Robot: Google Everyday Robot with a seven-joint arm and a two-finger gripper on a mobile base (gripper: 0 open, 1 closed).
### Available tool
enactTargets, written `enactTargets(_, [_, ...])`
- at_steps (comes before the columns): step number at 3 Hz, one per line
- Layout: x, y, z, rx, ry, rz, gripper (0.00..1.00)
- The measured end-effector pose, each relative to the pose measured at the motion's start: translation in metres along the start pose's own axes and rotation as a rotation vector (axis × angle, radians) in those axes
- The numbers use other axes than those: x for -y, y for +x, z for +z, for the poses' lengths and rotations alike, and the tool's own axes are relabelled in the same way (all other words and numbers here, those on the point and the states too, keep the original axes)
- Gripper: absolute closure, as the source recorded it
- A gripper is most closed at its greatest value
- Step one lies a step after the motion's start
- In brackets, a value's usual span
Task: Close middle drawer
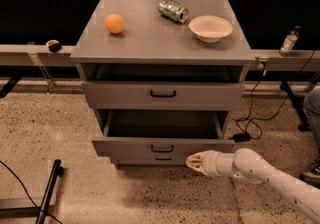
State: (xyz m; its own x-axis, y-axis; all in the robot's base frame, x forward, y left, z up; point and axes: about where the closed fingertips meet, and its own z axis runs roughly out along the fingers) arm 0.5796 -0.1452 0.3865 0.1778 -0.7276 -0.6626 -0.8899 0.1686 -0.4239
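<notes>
The middle drawer was seen partly pulled out at the lower centre of the frame, its grey interior exposed. The tool was held just below the right part of its front; it was clenched.

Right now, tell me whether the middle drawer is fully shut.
No: the middle drawer juts out of the cabinet, its interior showing, with the claw at its front's lower right.
</notes>
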Motion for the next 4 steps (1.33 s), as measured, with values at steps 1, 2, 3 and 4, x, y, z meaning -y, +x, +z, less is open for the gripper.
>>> enactTargets(1, [0.029, 0.015, 0.021, -0.032, 0.085, -0.028, 1.00])
enactTargets(2, [0.057, 0.023, 0.032, -0.061, 0.166, -0.029, 1.00])
enactTargets(3, [0.071, 0.022, 0.039, -0.065, 0.208, -0.031, 1.00])
enactTargets(4, [0.090, 0.023, 0.043, -0.057, 0.258, -0.031, 1.00])
